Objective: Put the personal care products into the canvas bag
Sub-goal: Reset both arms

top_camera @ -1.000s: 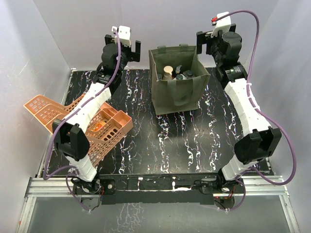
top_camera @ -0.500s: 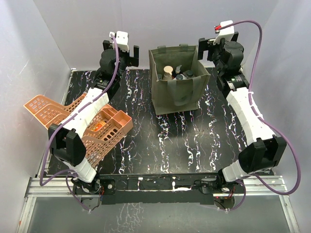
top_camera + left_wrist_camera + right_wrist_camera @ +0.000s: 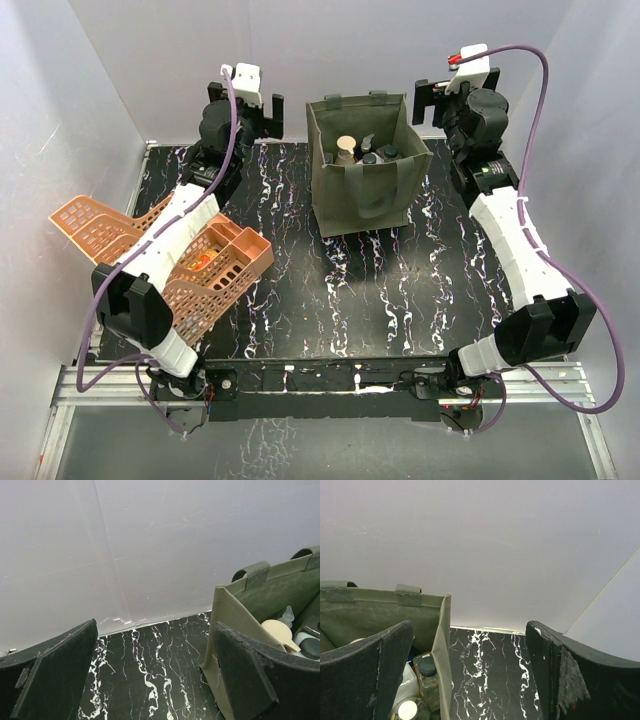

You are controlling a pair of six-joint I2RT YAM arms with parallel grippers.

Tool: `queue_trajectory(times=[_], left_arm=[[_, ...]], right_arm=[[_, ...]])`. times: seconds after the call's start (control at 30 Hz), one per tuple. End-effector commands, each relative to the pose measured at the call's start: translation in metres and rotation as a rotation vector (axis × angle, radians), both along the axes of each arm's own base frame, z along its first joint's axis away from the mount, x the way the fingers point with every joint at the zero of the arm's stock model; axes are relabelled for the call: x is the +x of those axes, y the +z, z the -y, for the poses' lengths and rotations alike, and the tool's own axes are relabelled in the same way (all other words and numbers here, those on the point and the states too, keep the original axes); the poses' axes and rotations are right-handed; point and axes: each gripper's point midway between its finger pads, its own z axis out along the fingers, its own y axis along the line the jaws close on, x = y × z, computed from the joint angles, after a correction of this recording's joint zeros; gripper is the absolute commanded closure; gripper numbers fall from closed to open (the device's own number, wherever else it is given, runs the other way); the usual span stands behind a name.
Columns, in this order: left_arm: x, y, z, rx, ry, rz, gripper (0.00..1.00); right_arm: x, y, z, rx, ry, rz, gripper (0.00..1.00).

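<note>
The olive canvas bag (image 3: 362,190) stands upright at the back middle of the table. Several personal care products (image 3: 362,150) stand inside it, among them a tan-capped bottle (image 3: 278,630) and a square clear bottle with a dark cap (image 3: 427,676). My left gripper (image 3: 245,105) hovers high to the left of the bag, open and empty, facing the back wall. In its wrist view the left gripper (image 3: 157,680) has the bag's corner (image 3: 235,625) by its right finger. My right gripper (image 3: 455,95) hangs high to the right of the bag, open and empty. In its wrist view the right gripper (image 3: 470,680) straddles the bag's wall (image 3: 442,645).
Orange lattice baskets (image 3: 215,270) lie tipped at the left, under my left arm; something orange-red (image 3: 200,262) shows inside one. The black marbled table (image 3: 380,290) is walled by grey panels at the back and both sides.
Both arms have drawn their grippers slightly away from the rear wall, the elbows sinking toward the near edge. Both grippers stayed open. The bag has not moved.
</note>
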Motion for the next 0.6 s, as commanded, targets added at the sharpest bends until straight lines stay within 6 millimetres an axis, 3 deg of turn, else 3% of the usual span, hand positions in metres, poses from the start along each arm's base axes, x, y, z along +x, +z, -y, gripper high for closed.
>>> queue_trajectory(times=[0.0,0.17,0.33,0.57], left_arm=[[-0.025,0.046,-0.012,-0.032,-0.008,0.090,0.03],[-0.028,0.038,-0.024,-0.023,0.027,0.074,0.03],[-0.026,0.044,-0.040,-0.011,0.075,0.091,0.03],[-0.023,0.049,-0.043,-0.006,0.079,0.107,0.03]], right_arm=[[-0.014,0.023,0.006,-0.017,-0.013,0.062,0.01],[-0.015,0.021,0.008,-0.042,-0.018,0.063,0.01],[-0.017,0.018,0.013,-0.051,-0.041,0.062,0.01],[-0.017,0.017,0.015,-0.044,-0.056,0.063,0.01]])
